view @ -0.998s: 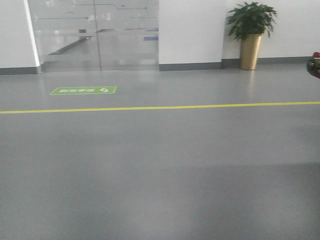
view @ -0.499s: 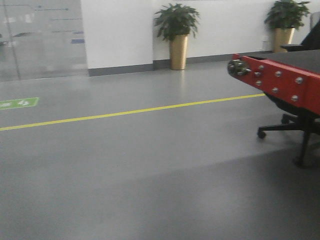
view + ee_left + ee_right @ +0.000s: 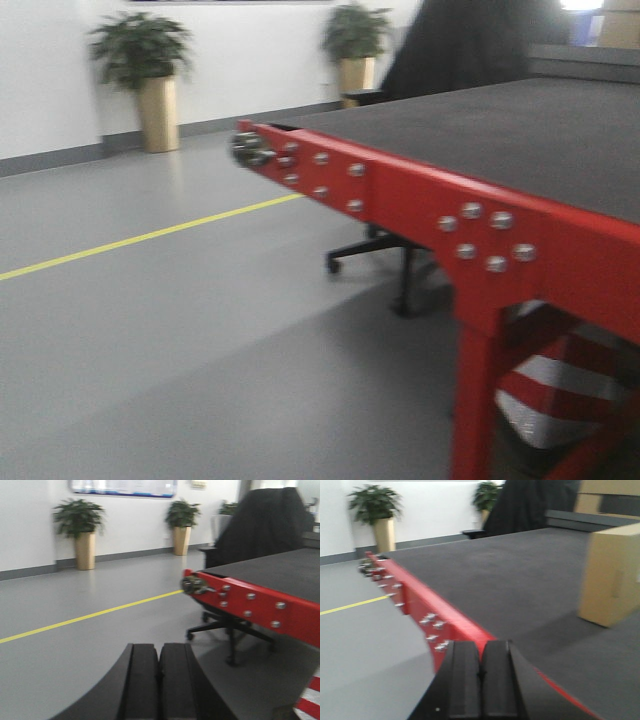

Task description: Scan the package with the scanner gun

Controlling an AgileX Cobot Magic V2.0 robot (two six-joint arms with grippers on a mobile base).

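Blocky brown cardboard package [image 3: 612,577] on the matte grey, red-railed table [image 3: 520,580]; black left gripper [image 3: 160,652] and right gripper [image 3: 481,650] pressed together.

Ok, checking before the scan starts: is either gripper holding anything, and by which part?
Nothing held: left gripper and right gripper are both shut on nothing.

Red conveyor [image 3: 400,195] now much nearer, mid-frame.

Indoor logistics test hall with an office-style finish.
Red-framed, dark-belted conveyor [image 3: 480,215] at 2 o'clock, cardboard box [image 3: 612,575] on it; yellow floor line [image 3: 150,237] at 9, potted plants [image 3: 145,75] by white wall [image 3: 250,60] at 11, office chair [image 3: 227,627] nearby.
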